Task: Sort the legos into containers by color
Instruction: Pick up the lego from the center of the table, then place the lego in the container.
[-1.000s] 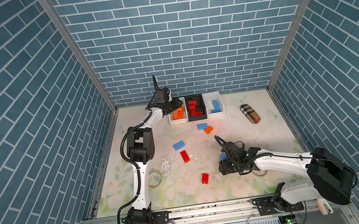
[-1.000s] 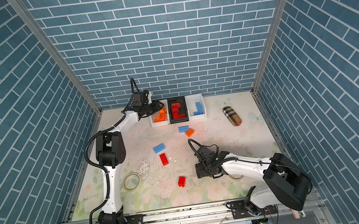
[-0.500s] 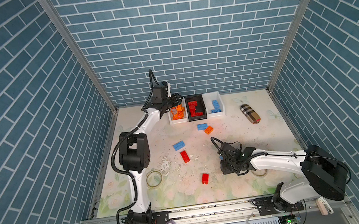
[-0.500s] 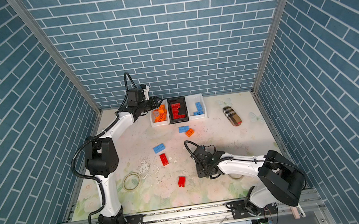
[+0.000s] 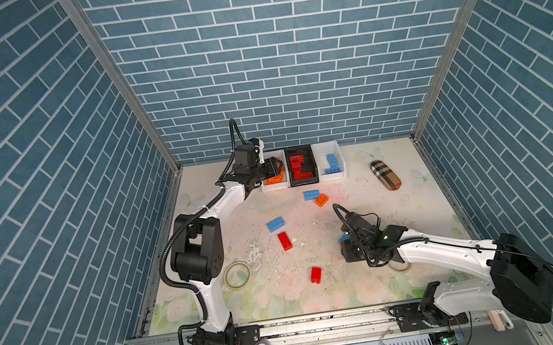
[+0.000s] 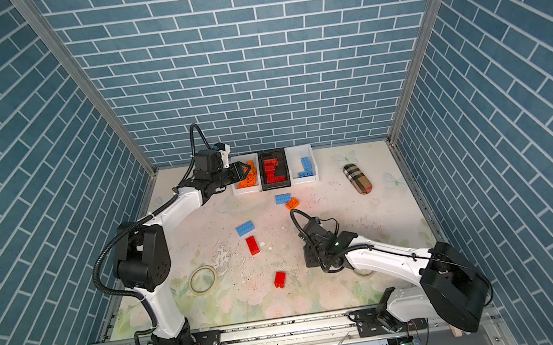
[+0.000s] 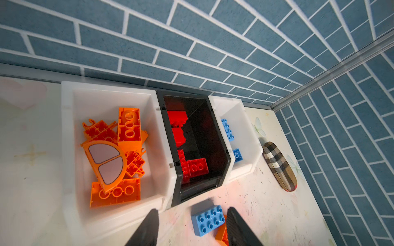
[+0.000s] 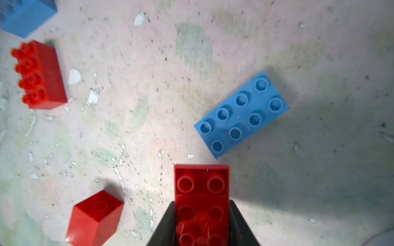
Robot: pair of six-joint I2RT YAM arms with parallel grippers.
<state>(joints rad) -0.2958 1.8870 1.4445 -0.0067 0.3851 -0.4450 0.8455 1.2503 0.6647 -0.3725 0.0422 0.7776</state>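
In the right wrist view my right gripper point(image 8: 201, 213) is shut on a red lego point(image 8: 201, 187) low over the mat, with a blue lego point(image 8: 242, 115) lying just beyond it. In both top views it sits mid-right point(image 5: 348, 247). My left gripper point(image 5: 276, 169) hangs open and empty over the front of the white container point(image 5: 274, 185) holding orange legos point(image 7: 115, 191). Beside that stand the black container point(image 5: 302, 179) with red legos and a white container point(image 5: 332, 175) with blue ones. Loose legos lie on the mat: blue point(image 5: 311, 195), orange point(image 5: 321, 199), blue point(image 5: 275, 224), red point(image 5: 285, 241), red point(image 5: 315, 275).
A tan plaid case point(image 5: 385, 174) lies at the back right. A clear tape roll point(image 5: 237, 275) lies front left by the left arm's base, and another point(image 5: 400, 266) lies under the right arm. Blue brick walls close in three sides.
My right gripper has closed on the red lego. The left arm's elbow has swung left and toward the front, while its gripper stays open by the orange container.
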